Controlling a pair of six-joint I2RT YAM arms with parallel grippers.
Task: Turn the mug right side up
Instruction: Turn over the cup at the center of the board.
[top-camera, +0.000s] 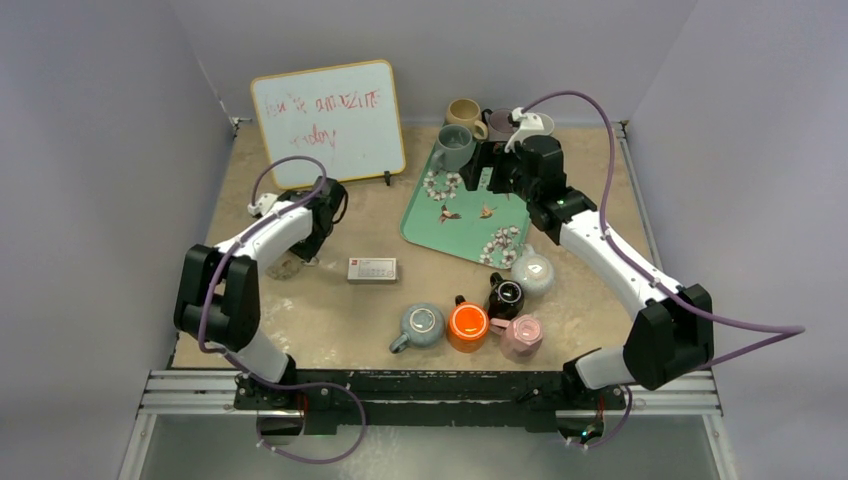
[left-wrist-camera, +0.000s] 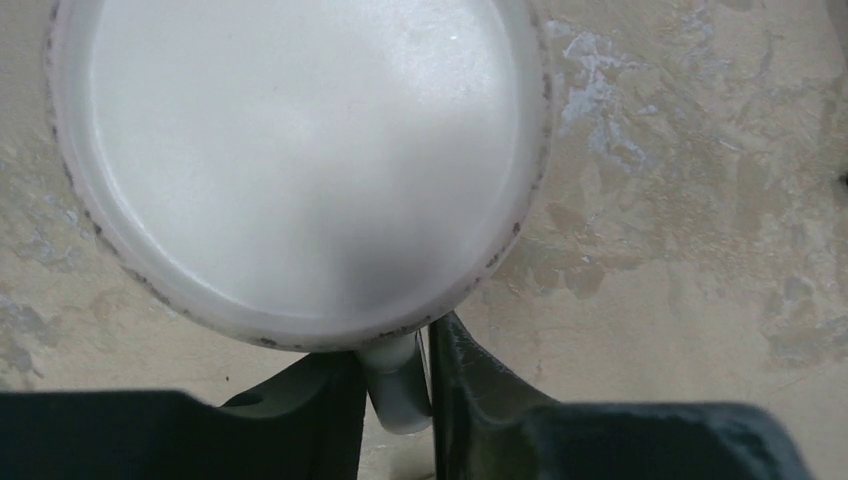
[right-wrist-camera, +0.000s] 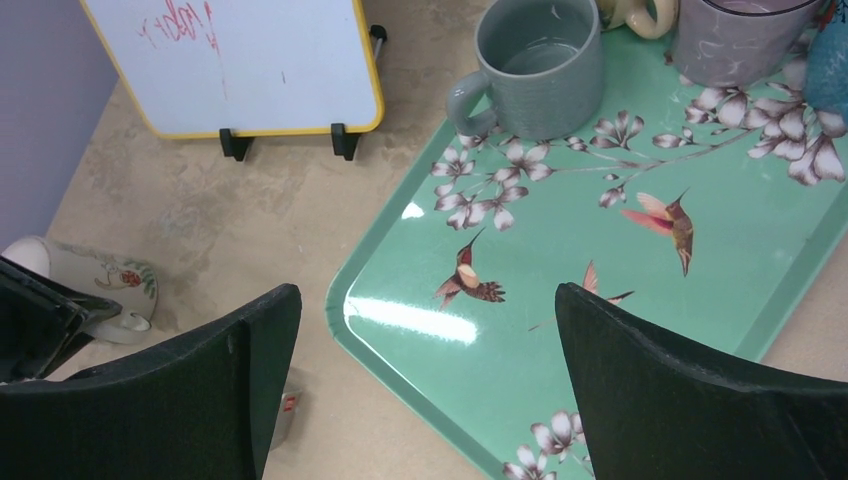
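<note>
The table (top-camera: 330, 310) carries everything, and the green tray (top-camera: 470, 235) serves as the marker for the rest. Left of the tray a whiteboard (top-camera: 325, 120) stands propped on its feet. On the tray's far end sit a grey mug (right-wrist-camera: 540, 65) and three others, all mouth up, seemingly the sorted ones. Just off the tray's near corner a cluster of mugs (top-camera: 470, 320) stands on the bare table.

The mug (top-camera: 288, 265) in hand lies well left of the tray, beyond a small card box (top-camera: 372, 268), and is mostly covered by the left arm in the overhead view. From the right wrist camera its flowered side and one white end show, and it looks tipped rather than standing square. The left wrist view is filled by a white disc with a speckled rim; I cannot tell whether that is its base or its inside.

The right pincer (right-wrist-camera: 425, 295) hangs over the tray's left part, fingers spread fully wide, holding nothing. It is probably parked clear of the work.

The left pincer (left-wrist-camera: 395, 370) is drawn narrow around the mug's handle (left-wrist-camera: 398, 395), a finger tight against each side with no gap visible. That reads as a grip on the handle, the natural lever for rolling the mug onto its base.
</note>
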